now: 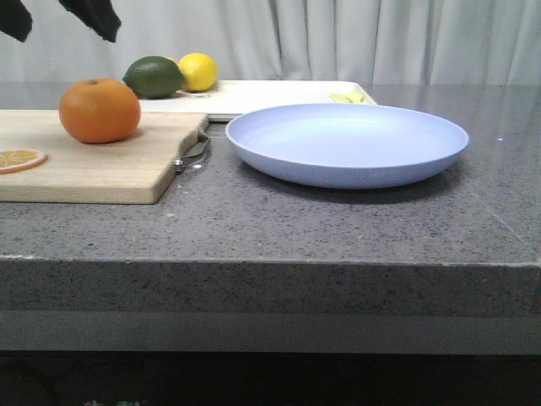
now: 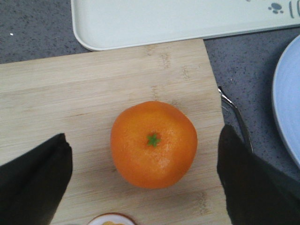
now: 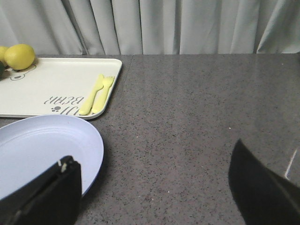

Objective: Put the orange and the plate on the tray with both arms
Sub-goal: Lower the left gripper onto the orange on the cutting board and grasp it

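The orange point(image 1: 100, 110) sits on a light wooden cutting board point(image 1: 101, 169) at the left. My left gripper point(image 1: 55, 21) hangs open well above it; in the left wrist view its dark fingers point(image 2: 35, 173) flank the orange point(image 2: 153, 144) from above without touching it. The lavender-blue plate point(image 1: 347, 144) lies on the countertop right of the board. The cream-white tray point(image 1: 279, 91) lies behind both. My right gripper point(image 3: 154, 154) is open high over bare countertop. The right gripper is outside the front view.
A lime point(image 1: 154, 76) and a lemon point(image 1: 198, 71) rest at the tray's left end, a yellow fork and spoon point(image 3: 96, 93) at its right end. A dried orange slice point(image 1: 19, 158) lies on the board. A metal handle point(image 1: 194, 152) sticks out from the board toward the plate.
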`<act>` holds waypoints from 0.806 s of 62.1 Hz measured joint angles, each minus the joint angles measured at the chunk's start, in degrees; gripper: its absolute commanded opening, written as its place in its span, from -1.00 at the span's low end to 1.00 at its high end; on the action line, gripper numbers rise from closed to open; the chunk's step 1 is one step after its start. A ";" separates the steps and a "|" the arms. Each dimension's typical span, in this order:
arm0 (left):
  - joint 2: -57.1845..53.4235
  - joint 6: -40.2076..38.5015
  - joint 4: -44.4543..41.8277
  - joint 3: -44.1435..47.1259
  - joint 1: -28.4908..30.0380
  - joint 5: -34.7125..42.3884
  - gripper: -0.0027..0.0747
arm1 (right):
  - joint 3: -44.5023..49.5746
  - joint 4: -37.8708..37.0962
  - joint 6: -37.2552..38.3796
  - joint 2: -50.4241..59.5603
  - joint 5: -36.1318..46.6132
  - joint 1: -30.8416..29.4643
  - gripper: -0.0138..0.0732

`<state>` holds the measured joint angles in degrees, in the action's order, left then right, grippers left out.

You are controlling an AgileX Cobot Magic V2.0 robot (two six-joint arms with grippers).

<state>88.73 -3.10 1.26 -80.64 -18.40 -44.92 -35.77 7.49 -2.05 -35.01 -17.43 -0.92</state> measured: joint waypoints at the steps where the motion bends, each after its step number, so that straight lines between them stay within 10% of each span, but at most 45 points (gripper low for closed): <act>1: 0.69 0.12 0.17 -0.60 0.00 -0.44 0.62 | 0.00 0.00 0.00 0.00 0.00 0.00 0.80; 50: 15.64 3.60 3.35 -8.55 0.00 -8.07 0.55 | 0.00 0.00 0.00 0.00 0.10 0.00 0.80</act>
<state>104.38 0.50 4.61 -89.19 -18.40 -52.98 -35.77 7.49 -2.05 -35.01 -17.33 -0.92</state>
